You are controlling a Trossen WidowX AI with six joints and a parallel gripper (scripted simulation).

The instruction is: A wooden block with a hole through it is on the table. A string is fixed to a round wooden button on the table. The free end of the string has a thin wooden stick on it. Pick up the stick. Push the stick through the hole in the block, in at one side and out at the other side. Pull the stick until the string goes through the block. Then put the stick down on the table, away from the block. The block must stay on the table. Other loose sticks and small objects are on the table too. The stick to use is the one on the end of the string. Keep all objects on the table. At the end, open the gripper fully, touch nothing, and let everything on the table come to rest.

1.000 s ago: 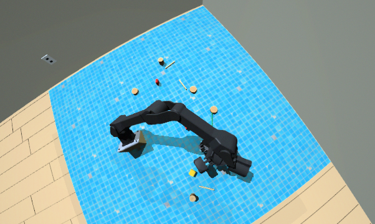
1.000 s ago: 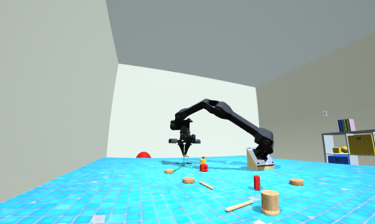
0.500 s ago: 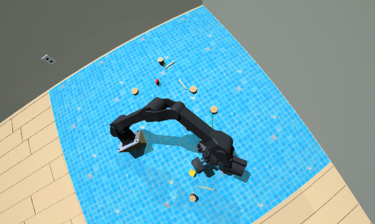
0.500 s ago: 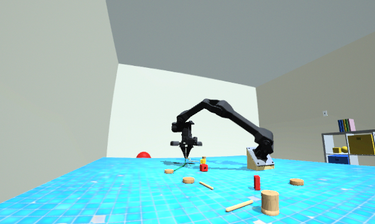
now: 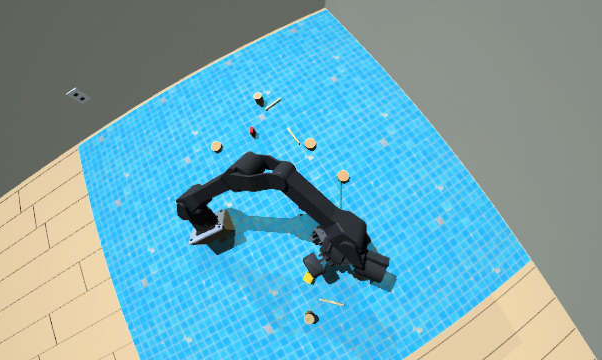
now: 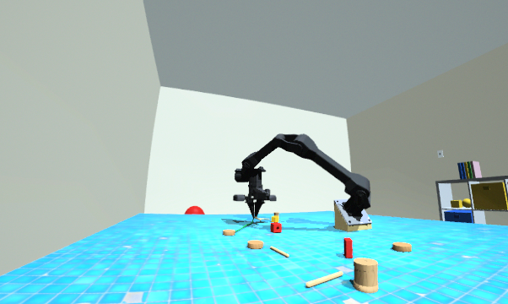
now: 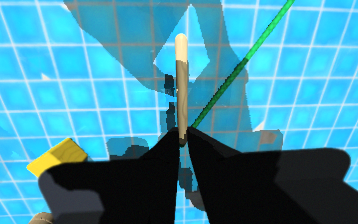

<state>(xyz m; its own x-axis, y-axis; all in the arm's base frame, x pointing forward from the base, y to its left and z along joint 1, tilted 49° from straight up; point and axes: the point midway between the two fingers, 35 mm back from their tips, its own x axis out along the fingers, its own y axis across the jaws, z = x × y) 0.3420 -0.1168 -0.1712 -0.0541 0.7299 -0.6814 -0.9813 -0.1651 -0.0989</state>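
Gripper [image 7: 182, 136] fingers are pinched on one end of the thin wooden stick [image 7: 181, 85], which you see pointing straight away from the wrist camera above the blue tiled table [image 7: 40, 75]. Green string [image 7: 240, 67] runs from the stick diagonally. A yellow block [image 7: 57, 155] sits just beside the gripper.

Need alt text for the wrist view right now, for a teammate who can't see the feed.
Wrist camera: the black claw is shut on the lower end of a thin wooden stick, which points straight away from the camera over the blue tiled table. A green string runs from near the fingertips to the upper right, and a yellow block lies at lower left.
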